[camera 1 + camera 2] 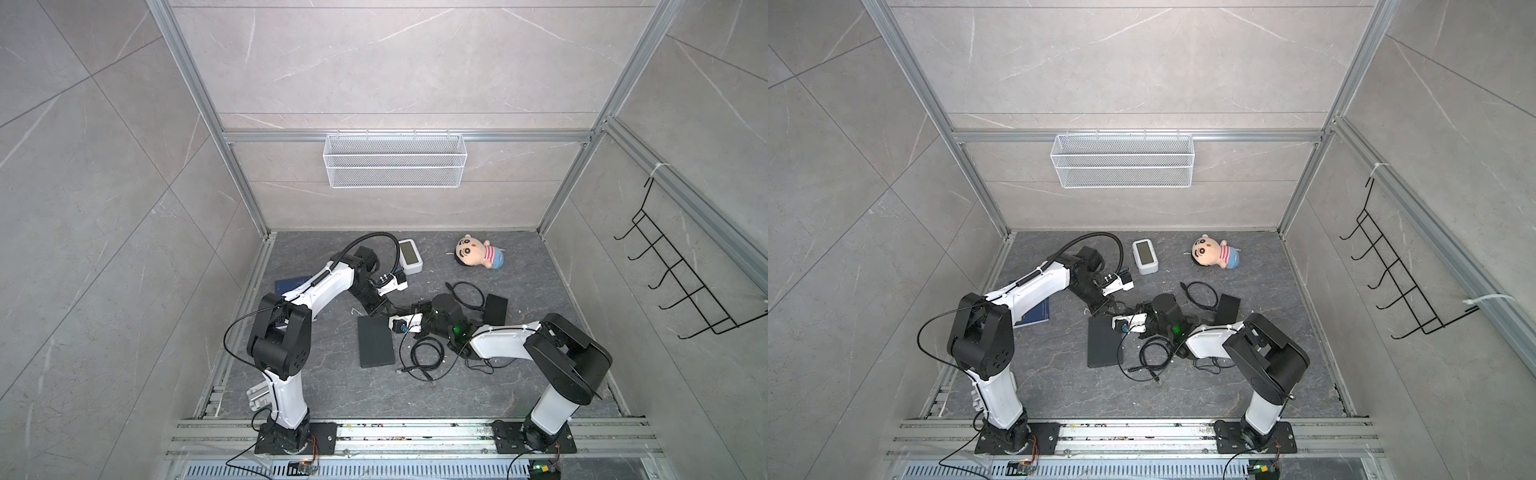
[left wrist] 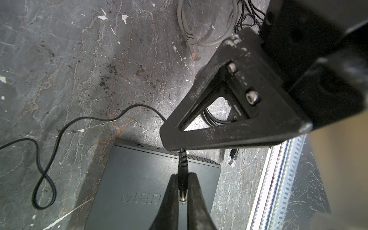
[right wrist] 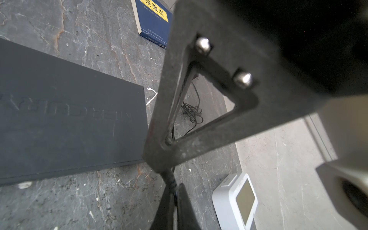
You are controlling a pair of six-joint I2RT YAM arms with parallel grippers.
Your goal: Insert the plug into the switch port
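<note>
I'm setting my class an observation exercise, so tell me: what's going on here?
Two robot arms share one black plug. The left hand is shut on the plug's barrel, and the right hand is shut on its cable end just behind. They hold it near the edge of the dark switch lying on the table; the plug is not in a port yet.

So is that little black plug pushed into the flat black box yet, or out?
Out. The plug is pinched between the left fingers, its metal tip bare and in none of the ports of the switch.
</note>
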